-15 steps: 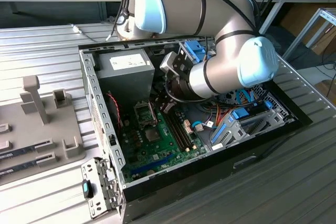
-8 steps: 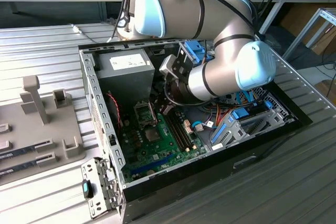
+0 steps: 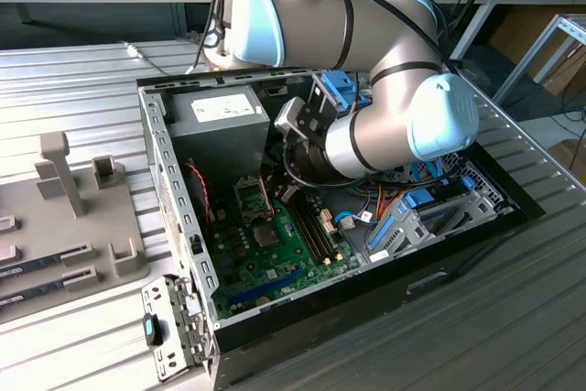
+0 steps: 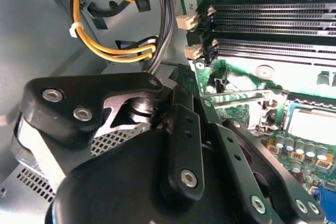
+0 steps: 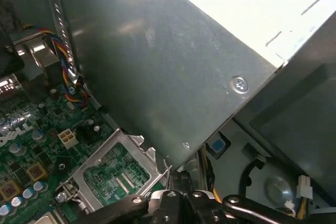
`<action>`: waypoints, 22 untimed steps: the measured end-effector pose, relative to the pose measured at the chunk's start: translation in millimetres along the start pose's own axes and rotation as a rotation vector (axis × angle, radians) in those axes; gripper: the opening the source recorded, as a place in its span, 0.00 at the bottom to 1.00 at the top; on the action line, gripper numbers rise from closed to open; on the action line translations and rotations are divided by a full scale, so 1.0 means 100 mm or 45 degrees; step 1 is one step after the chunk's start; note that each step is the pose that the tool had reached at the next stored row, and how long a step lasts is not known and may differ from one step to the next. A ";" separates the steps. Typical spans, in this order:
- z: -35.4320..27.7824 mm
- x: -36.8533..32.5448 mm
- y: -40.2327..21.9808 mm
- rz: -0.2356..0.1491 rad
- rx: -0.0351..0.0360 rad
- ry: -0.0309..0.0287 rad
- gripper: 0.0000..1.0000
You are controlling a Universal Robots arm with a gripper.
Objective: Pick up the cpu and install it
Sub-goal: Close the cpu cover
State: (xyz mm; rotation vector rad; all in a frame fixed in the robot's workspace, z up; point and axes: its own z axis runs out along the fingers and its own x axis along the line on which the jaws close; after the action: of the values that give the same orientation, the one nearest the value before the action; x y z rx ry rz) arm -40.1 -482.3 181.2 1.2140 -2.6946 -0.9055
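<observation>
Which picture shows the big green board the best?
The exterior view: most of the green board shows inside the open computer case. The second wrist view shows a patch beside the memory slots; the first wrist view, a corner near the grey box.

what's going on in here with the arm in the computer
A robot arm is reaching down into an open computer case lying on a metal table. Its gripper hangs beside the power supply, close above the green motherboard. The processor socket's metal frame stands open. I can't make out the cpu itself.
</observation>
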 end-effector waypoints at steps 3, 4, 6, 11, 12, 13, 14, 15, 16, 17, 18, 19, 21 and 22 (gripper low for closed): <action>-0.023 -0.003 0.013 0.000 0.0004 -0.0004 0.11; -0.039 -0.006 0.022 0.000 0.0005 -0.0006 0.11; -0.057 -0.010 0.034 -0.001 0.0005 -0.0008 0.11; -0.106 -0.021 0.064 -0.001 -0.0006 -0.0021 0.11; -0.111 -0.021 0.068 -0.001 -0.0010 -0.0025 0.11; -0.116 -0.021 0.070 -0.002 -0.0023 -0.0038 0.11; -0.120 -0.019 0.069 -0.003 -0.0046 -0.0060 0.11; -0.122 -0.017 0.067 -0.003 -0.0058 -0.0071 0.11; -0.124 -0.014 0.065 -0.004 -0.0073 -0.0085 0.11; -0.127 -0.012 0.059 -0.004 -0.0098 -0.0100 0.11; -0.128 -0.011 0.051 -0.005 -0.0140 -0.0126 0.11; -0.130 -0.008 0.050 -0.006 -0.0166 -0.0152 0.11; -0.138 -0.008 0.037 -0.008 -0.0227 -0.0196 0.11; -0.142 -0.018 0.021 -0.007 -0.0271 -0.0203 0.11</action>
State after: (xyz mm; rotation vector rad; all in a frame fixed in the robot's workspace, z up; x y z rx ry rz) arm -36.4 -486.9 194.4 1.2158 -2.6880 -0.9460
